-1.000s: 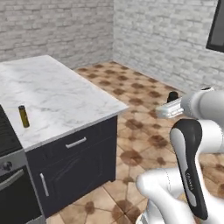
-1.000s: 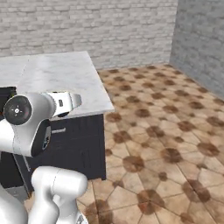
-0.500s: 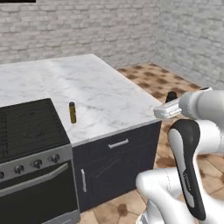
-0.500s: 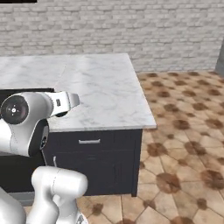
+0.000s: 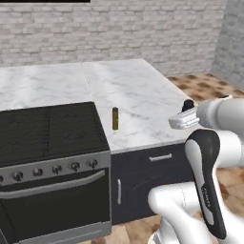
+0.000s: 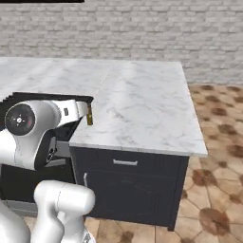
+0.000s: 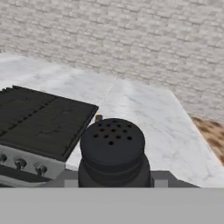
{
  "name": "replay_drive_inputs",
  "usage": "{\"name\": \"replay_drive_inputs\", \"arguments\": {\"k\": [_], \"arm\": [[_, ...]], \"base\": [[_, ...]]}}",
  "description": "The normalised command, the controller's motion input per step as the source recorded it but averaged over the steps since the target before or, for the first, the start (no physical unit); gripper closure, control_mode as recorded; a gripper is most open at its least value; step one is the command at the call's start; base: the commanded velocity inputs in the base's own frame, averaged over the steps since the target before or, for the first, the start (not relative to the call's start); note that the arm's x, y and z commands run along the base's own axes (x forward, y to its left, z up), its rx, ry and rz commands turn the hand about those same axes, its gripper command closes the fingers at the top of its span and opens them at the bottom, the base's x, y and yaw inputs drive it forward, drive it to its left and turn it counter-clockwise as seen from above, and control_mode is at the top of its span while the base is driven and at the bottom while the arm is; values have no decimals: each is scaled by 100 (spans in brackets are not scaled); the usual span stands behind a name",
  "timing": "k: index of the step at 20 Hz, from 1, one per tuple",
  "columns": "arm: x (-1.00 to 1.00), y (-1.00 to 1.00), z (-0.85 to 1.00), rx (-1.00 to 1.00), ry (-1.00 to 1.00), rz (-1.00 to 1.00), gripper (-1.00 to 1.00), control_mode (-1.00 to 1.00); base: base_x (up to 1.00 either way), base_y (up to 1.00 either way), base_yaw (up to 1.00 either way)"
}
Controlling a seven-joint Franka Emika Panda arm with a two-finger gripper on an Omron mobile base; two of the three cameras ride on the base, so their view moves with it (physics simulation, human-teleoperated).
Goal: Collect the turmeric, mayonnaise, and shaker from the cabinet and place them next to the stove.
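Note:
My gripper (image 5: 187,112) is shut on the shaker (image 7: 113,151), a squat black one with a holed, rounded top (image 5: 188,104), held in the air off the counter's front right. The turmeric (image 5: 115,118), a slim amber bottle with a dark cap, stands upright on the marble counter (image 5: 138,95) just right of the stove (image 5: 47,138). From the right base camera the turmeric (image 6: 89,115) appears just past my arm, and the hand view has it (image 7: 99,117) far off beside the stove (image 7: 39,127). The mayonnaise and the cabinet are out of view.
A grey brick wall (image 5: 119,28) runs behind the counter. Dark drawers with silver handles (image 6: 126,163) sit under the marble top. Patterned brown floor tiles (image 6: 213,190) lie to the right of the counter's end.
The whole picture has shifted: the base has turned, so the stove and counter now sit in front of the cameras. The gripper keeps its hold on the shaker.

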Motion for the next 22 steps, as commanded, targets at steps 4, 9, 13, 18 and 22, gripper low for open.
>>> {"name": "replay_drive_inputs", "arguments": {"k": [4,9,13,18,22], "arm": [[0,0,0,0,0,0,100,100],[0,0,0,0,0,0,100,100],[0,0,0,0,0,0,100,100],[0,0,0,0,0,0,100,100],[0,0,0,0,0,0,100,100]], "base": [[2,61,41],[39,32,31],[62,0,14],[57,-28,5],[48,-38,0]]}}
